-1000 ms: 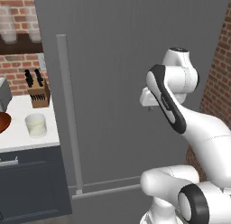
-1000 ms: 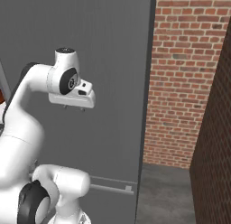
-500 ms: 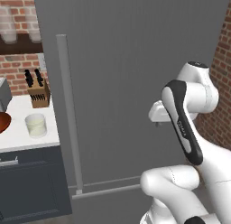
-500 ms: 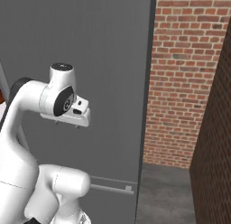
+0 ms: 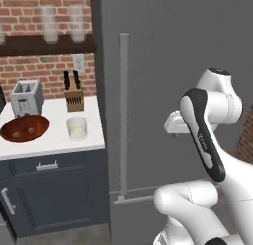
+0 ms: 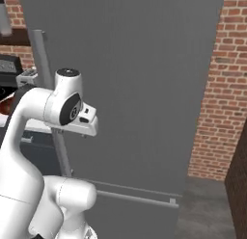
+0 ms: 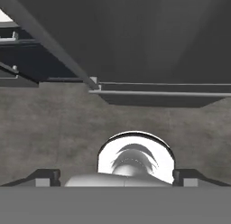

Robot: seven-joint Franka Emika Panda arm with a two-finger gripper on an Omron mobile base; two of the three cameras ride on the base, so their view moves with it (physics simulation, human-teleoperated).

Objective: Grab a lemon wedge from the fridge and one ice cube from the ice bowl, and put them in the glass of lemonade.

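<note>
The task stands at its first stage. The fridge (image 5: 173, 66) is closed, its long vertical bar handle (image 5: 124, 115) untouched at the left edge of the door, so the lemon wedge is judged to be inside it and out of sight. On the counter (image 5: 54, 145) to the left of the fridge sit the ice bowl (image 5: 24, 129), the toaster (image 5: 25, 96) behind it, a knife block (image 5: 74, 93) and the glass of lemonade (image 5: 77, 128) just right of the bowl; no ice cube can be made out at this size. All steps remain: open the door, fetch the wedge, pick a cube, drop both in the glass. The arm is folded in front of the door, elbow raised, with the hand (image 5: 176, 124) held level at mid-door height, well right of the handle and pointing down toward the floor (image 7: 54, 128). The fingertips (image 7: 43, 177) sit at the far edges of the hand view, set wide apart and holding nothing.
</note>
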